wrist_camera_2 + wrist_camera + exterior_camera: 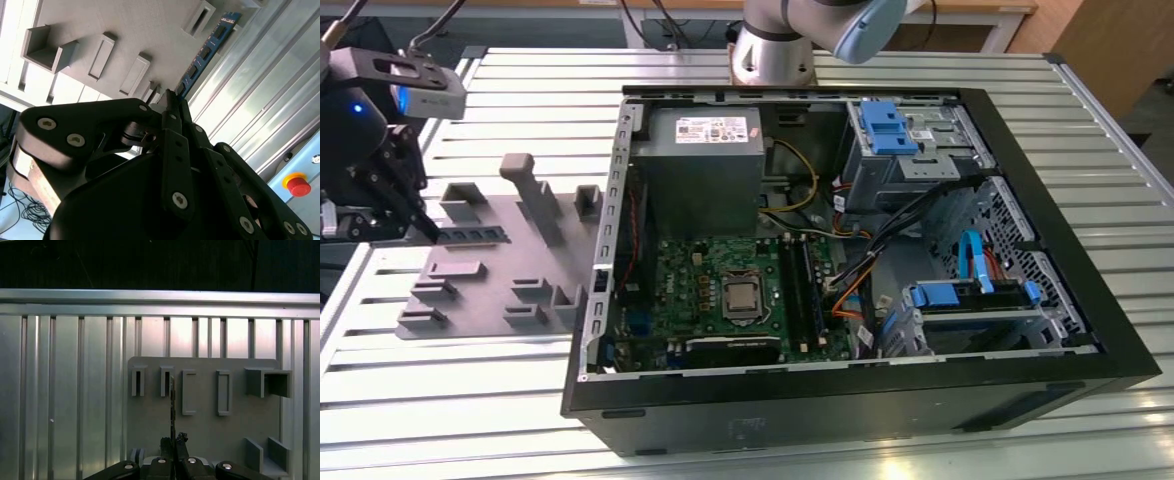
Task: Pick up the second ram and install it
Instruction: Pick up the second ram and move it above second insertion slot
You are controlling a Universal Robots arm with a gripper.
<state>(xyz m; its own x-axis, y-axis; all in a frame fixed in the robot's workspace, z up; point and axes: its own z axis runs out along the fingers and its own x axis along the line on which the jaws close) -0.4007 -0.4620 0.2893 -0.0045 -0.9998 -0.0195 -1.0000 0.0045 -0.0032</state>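
Note:
The second ram (209, 46), a thin blue-green board with black chips, sticks out from between my fingertips. My gripper (170, 98) is shut on one end of it. In the first wrist view the ram (172, 402) shows edge-on as a dark line over the grey fixture plate (205, 432), beside two narrow slots, with the gripper (173, 441) at its near end. In the exterior view the gripper (430, 234) hangs at the exterior view's left, holding the ram (472, 235) level just above the fixture plate (480, 292).
The open computer case (854, 405) lies to the exterior view's right of the fixture. Inside are the green motherboard (707, 265) and long black memory slots (798, 290). Grey upright blocks (527, 190) stand on the fixture. A red stop button (299, 186) sits beyond the slatted metal table (480, 400).

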